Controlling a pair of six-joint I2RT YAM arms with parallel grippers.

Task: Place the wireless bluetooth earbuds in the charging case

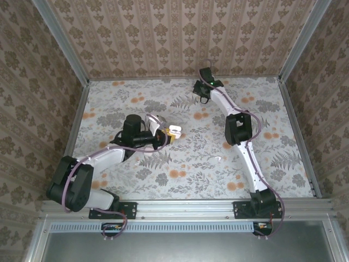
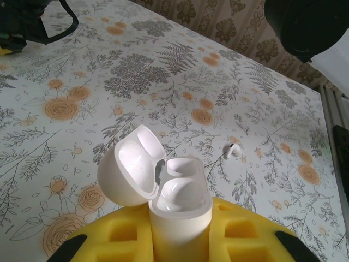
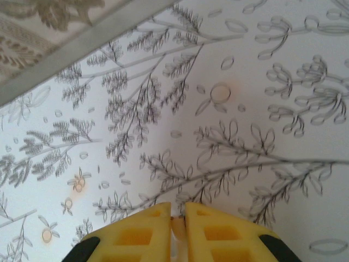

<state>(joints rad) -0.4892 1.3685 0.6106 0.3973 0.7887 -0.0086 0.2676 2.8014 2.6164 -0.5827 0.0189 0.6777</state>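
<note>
My left gripper [image 2: 180, 226] is shut on the white charging case [image 2: 181, 192], gripping its body between yellow foam pads [image 2: 246, 229]. The case's lid [image 2: 131, 170] is flipped open to the left and both wells are empty. In the top view the case [image 1: 174, 130] is left of the table's centre. One tiny white earbud [image 2: 233, 151] lies on the floral tabletop beyond the case, also visible from above as the earbud [image 1: 217, 159]. My right gripper [image 1: 203, 95] is low at the table's far edge. Its yellow fingers [image 3: 218, 229] are closed on a small pale earbud [image 3: 178, 230], mostly hidden.
The floral tabletop [image 1: 191, 174] is boxed in by patterned walls. A metal rail [image 3: 65, 60] along the back wall runs close to my right gripper. My right arm's elbow [image 1: 238, 129] rises over the table's right half.
</note>
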